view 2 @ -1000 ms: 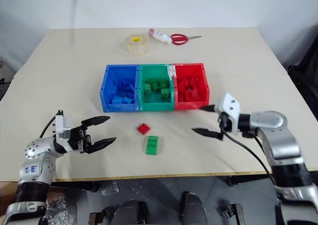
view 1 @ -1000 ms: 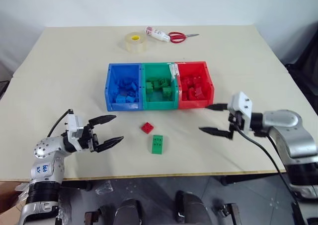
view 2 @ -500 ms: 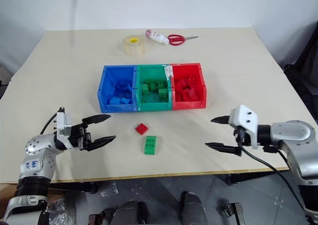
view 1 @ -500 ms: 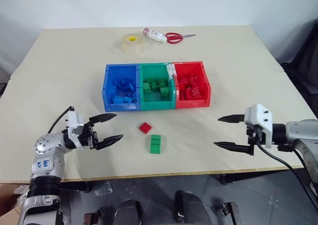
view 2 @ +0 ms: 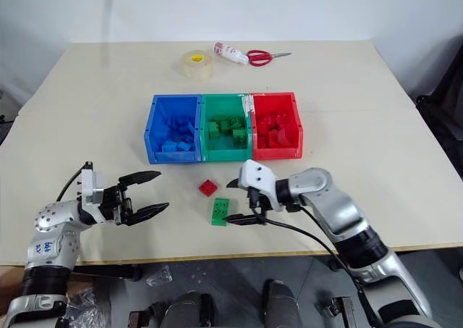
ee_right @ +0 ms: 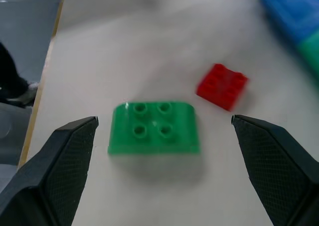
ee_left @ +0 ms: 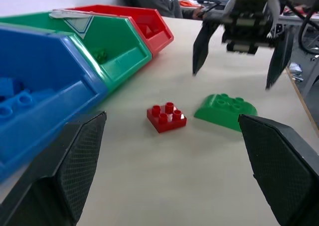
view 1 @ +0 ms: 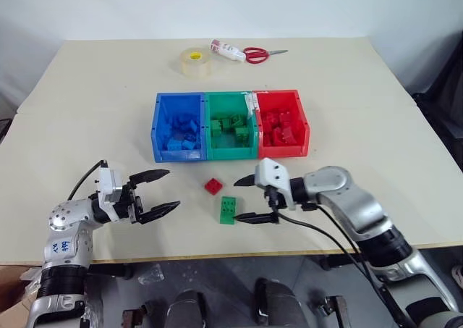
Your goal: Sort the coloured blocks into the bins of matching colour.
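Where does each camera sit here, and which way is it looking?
Head views: forward and down over the table, the bins, both arms.
Left wrist view: along the open left gripper at the red block, green block and right gripper.
Right wrist view: between the open right gripper's fingers.
All share both blocks.

Both grippers — left gripper, right gripper — apparently open

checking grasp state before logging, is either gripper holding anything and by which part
Nothing is held. The right gripper stands open beside the green studded plastic brick; the left gripper is open, apart from it.
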